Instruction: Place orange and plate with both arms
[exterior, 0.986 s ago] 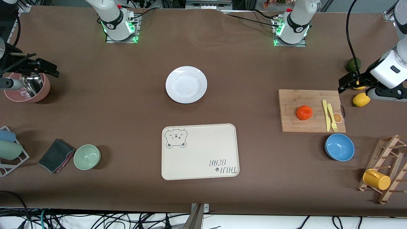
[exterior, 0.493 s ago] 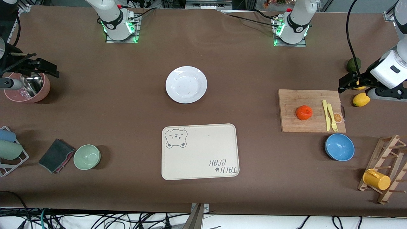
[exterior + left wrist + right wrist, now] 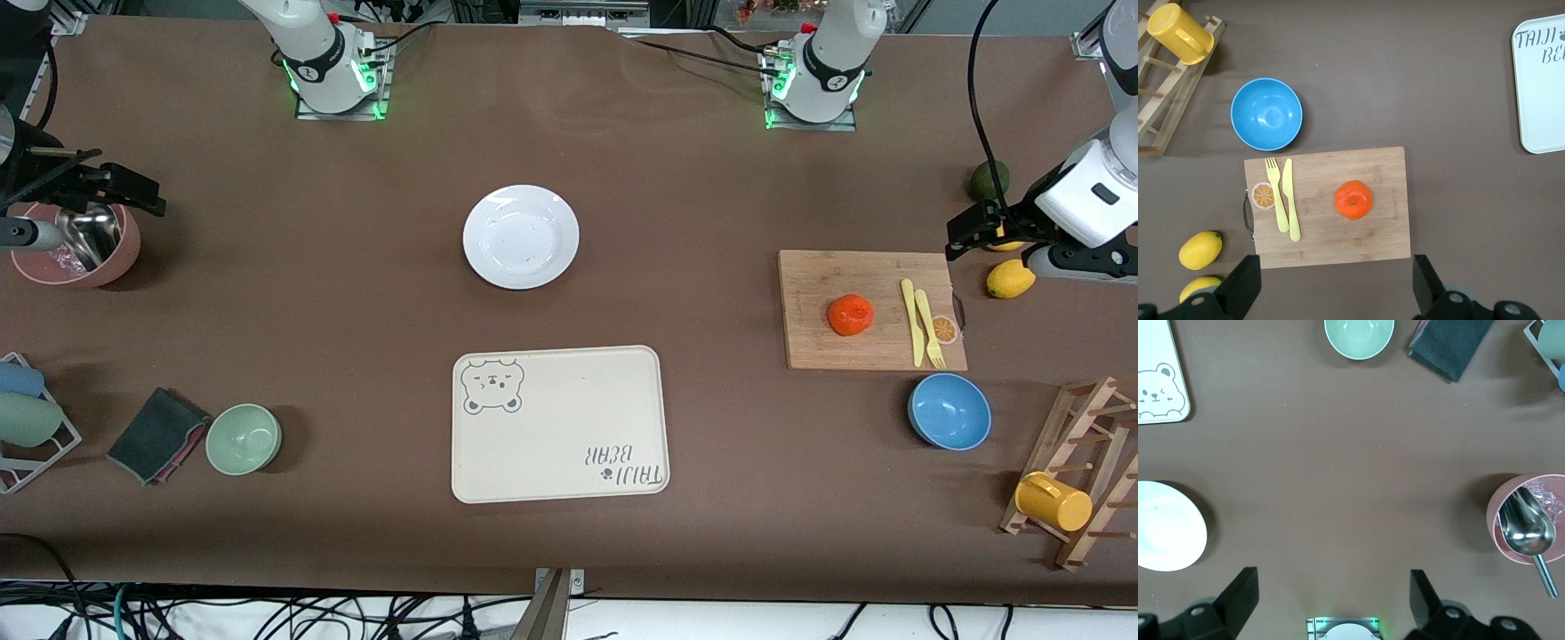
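The orange (image 3: 850, 315) sits on a wooden cutting board (image 3: 827, 276) toward the left arm's end; it also shows in the left wrist view (image 3: 1353, 199). The white plate (image 3: 521, 236) lies bare at mid-table, and its edge shows in the right wrist view (image 3: 1165, 527). My left gripper (image 3: 969, 229) hangs open and empty over the table beside the board's corner, jaws wide in its wrist view (image 3: 1335, 290). My right gripper (image 3: 133, 188) hangs open and empty over the right arm's end, by a pink bowl, far from the plate (image 3: 1331, 603).
The cream bear tray (image 3: 558, 425) lies nearer the camera than the plate. Yellow knife and fork (image 3: 920, 320) share the board. Blue bowl (image 3: 949, 411), lemon (image 3: 1010, 278), green fruit (image 3: 989, 180), mug rack (image 3: 1067, 480), green bowl (image 3: 244, 438), cloth (image 3: 158, 435), and pink bowl with scoop (image 3: 76, 244) surround.
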Robot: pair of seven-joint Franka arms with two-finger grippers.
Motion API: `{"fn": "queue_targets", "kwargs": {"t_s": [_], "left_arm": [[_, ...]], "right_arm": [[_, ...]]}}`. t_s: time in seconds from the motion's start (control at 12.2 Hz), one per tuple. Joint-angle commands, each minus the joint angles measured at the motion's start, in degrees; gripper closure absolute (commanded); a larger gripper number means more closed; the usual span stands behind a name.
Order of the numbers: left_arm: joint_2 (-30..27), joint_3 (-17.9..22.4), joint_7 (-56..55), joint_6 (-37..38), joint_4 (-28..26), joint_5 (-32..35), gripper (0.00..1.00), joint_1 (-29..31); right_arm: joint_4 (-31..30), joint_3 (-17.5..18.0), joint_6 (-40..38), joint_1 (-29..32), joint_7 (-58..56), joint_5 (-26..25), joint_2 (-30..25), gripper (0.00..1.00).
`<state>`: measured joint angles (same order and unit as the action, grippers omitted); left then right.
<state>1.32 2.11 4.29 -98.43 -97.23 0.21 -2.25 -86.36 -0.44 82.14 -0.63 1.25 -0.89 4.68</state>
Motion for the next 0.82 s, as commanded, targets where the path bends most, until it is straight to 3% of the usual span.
{"fn": "queue_targets", "kwargs": {"t_s": [0.0,0.49,0.74], "left_arm": [[-0.2,-0.3,-0.2,0.3,0.7,2.1,0.0,0.1],[0.2,0.1,0.1,0.5,0.6,1.7,0.0,0.4],[4.6,0.0,0.3,0.2,0.7,1.1,0.0,0.3]], "right_arm": [[1.0,0.4,-1.3,0.4,-0.2,0.7,-0.3,0.0],[1.0,0.3,-1.5,0.4,-5.8,0.6,-0.3,0.0],[1.0,0.2,-1.4,0.4,-5.7,0.6,-0.3,0.0]]}}
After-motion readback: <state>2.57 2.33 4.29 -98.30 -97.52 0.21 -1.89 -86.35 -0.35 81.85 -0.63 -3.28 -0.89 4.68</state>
